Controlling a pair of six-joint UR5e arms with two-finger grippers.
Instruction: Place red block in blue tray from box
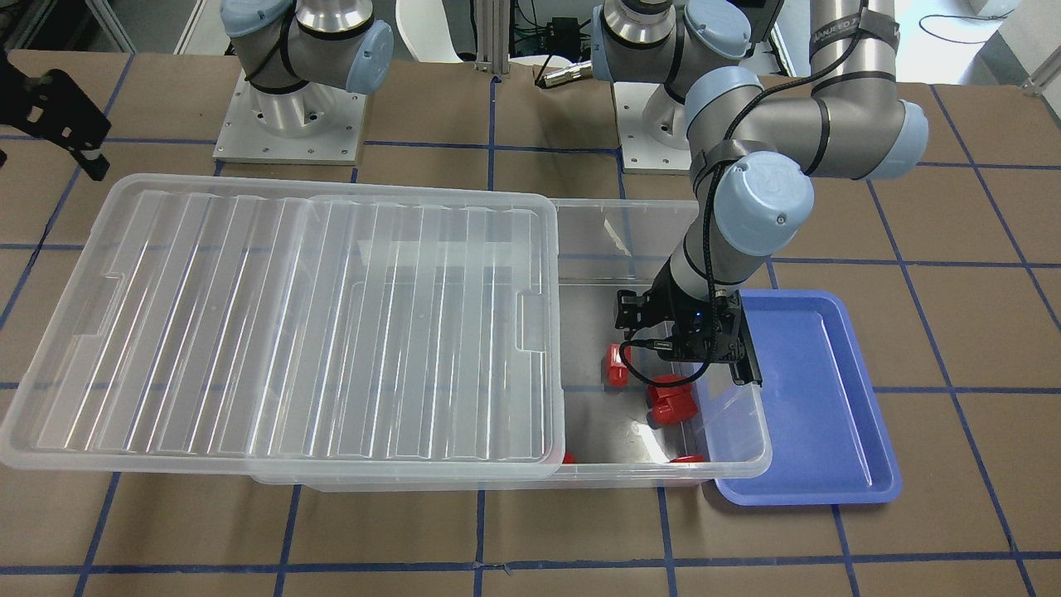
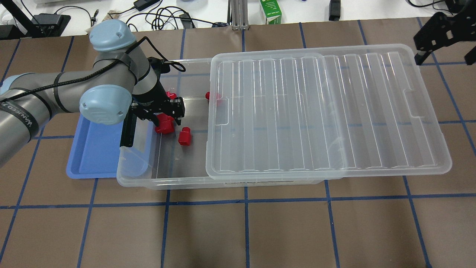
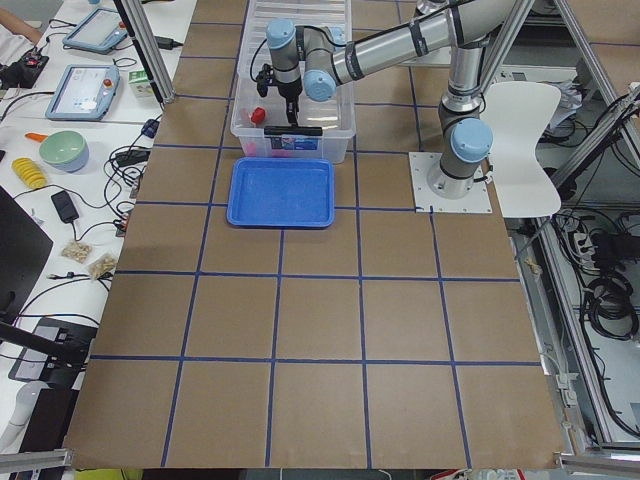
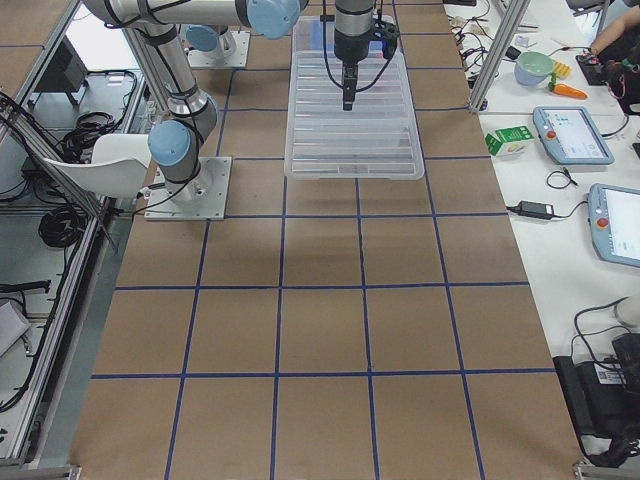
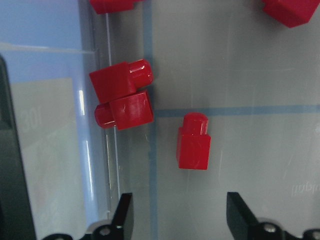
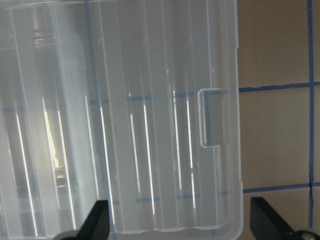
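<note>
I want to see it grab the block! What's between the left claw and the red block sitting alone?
Nothing. In the left wrist view, only bare floor of the box lies between the left gripper and the red block.

Finishes: red block (image 5: 193,142) glossy plastic; box (image 2: 178,183) and ribbed lid (image 2: 316,111) clear shiny plastic; blue tray (image 2: 93,158) smooth plastic; table (image 2: 260,230) matt brown

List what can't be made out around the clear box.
Large clear plastic box: contents beneath its ribbed clear lid are blurred by ribs and glare in both table views; a red piece pokes out partly.
Left wrist view: a red block at the top-right corner is cut off by the edge.
Front-facing view: the left claw's cable partly hides a red block.
Exterior left view: the red blocks are too small to tell apart.
</note>
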